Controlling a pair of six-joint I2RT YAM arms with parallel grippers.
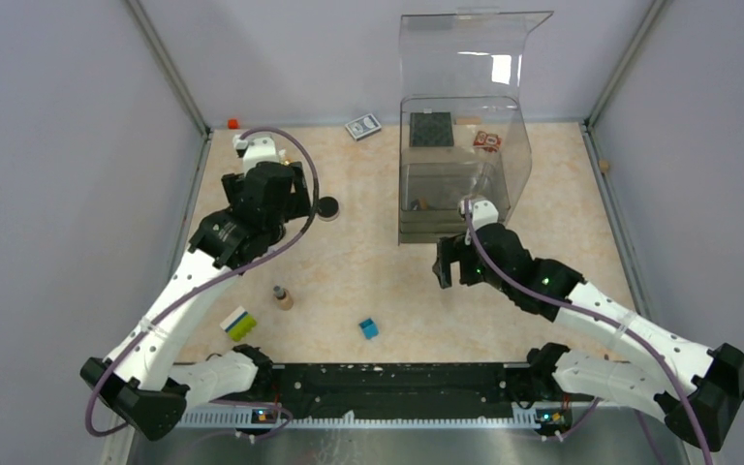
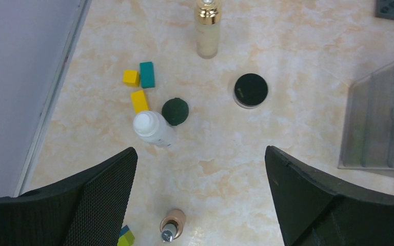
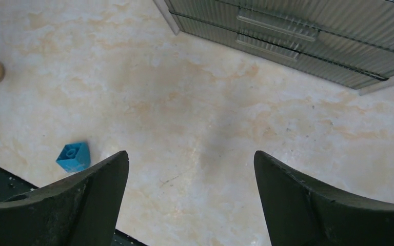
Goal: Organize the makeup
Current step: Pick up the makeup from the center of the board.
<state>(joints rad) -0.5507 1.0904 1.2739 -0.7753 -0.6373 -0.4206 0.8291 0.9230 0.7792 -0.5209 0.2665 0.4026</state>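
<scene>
Both arms reach forward with bent elbows over the marbled beige tabletop (image 1: 378,281). The left end effector (image 2: 200,195) hangs released well left of the clear ribbed plastic organizer (image 1: 455,184). The right end effector (image 3: 190,200) is released just in front of it. Left of the organizer are a gold-capped clear bottle (image 2: 207,28), a white bottle (image 2: 153,128), a black round compact (image 2: 250,89) and a tan tube (image 2: 172,225). A dark square palette (image 1: 431,129) sits in the organizer's upper part.

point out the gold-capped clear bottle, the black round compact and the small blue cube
gold-capped clear bottle (image 2: 207,38), left wrist view, on its clear body
black round compact (image 2: 250,89), left wrist view, centre of lid
small blue cube (image 3: 74,156), right wrist view, top face
</scene>
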